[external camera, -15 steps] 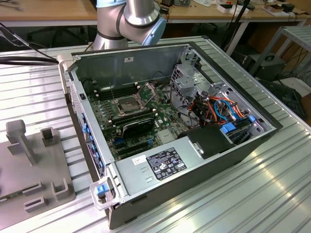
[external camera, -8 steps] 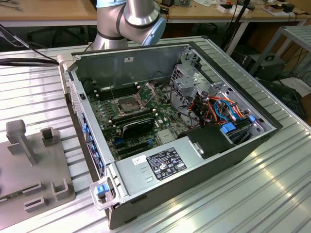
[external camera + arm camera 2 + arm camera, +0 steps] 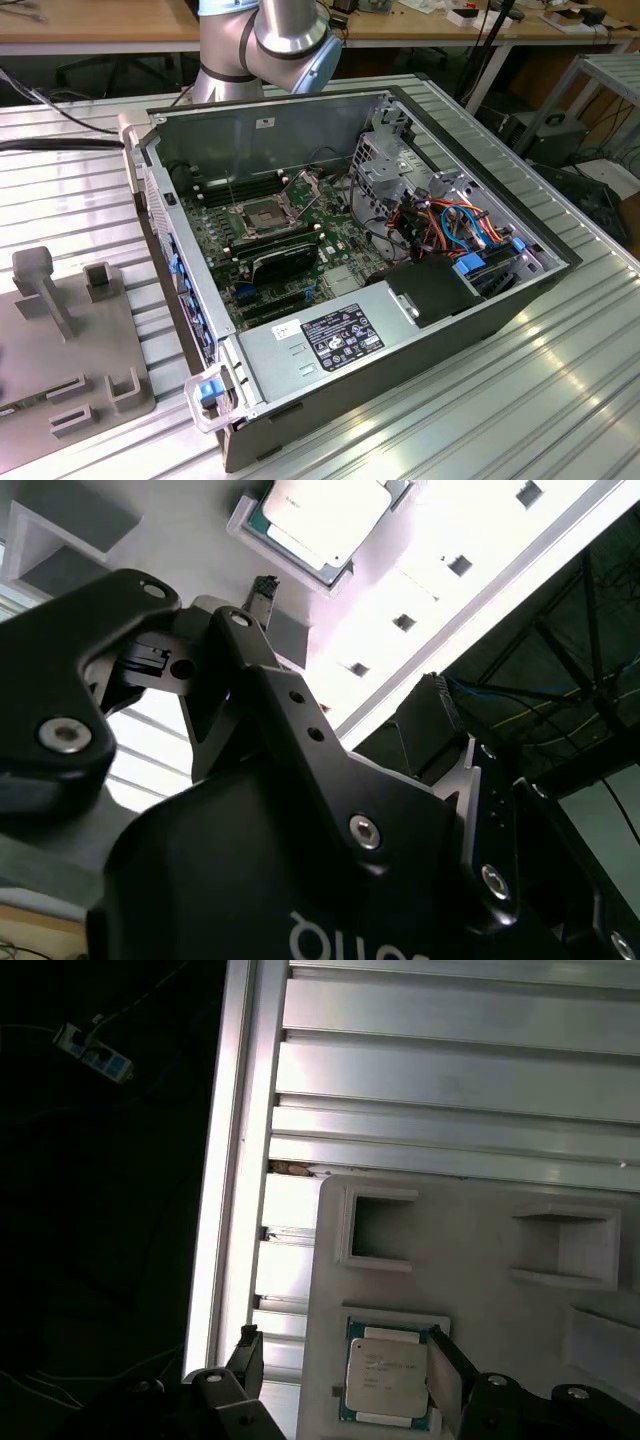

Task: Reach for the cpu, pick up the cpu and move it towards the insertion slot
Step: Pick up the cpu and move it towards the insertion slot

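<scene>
In the first wrist view the cpu (image 3: 385, 1380) lies flat, metal face up, in a shallow square pocket of the grey plastic fixture (image 3: 480, 1250). The gripper (image 3: 342, 1340) hangs over that pocket with its jaws spread wide and nothing held between them. One of its fingers (image 3: 448, 1366) stands just beside one edge of the cpu, and the other is well off the opposite edge, out past the fixture's side. Whether the near finger touches the cpu cannot be told from this angle. In the second wrist view the cpu (image 3: 322, 518) lies beyond the black gripper body. The fixture rests on the ribbed aluminium table (image 3: 450, 1080), close to the table's edge. In the exterior view the fixture (image 3: 90, 350) sits at about eight o'clock from the open computer case (image 3: 400, 365), apart from it, and the arm (image 3: 280, 35) rises at twelve o'clock behind the case. Inside the case lies the green motherboard (image 3: 335, 225). The socket (image 3: 262, 214), a dark square in a silver frame, sits on it toward ten o'clock from the case's middle. Toward three o'clock the case holds a bundle of orange and blue cables (image 3: 455, 225), and at six o'clock a grey power supply (image 3: 320, 340) with a label on top.
</scene>
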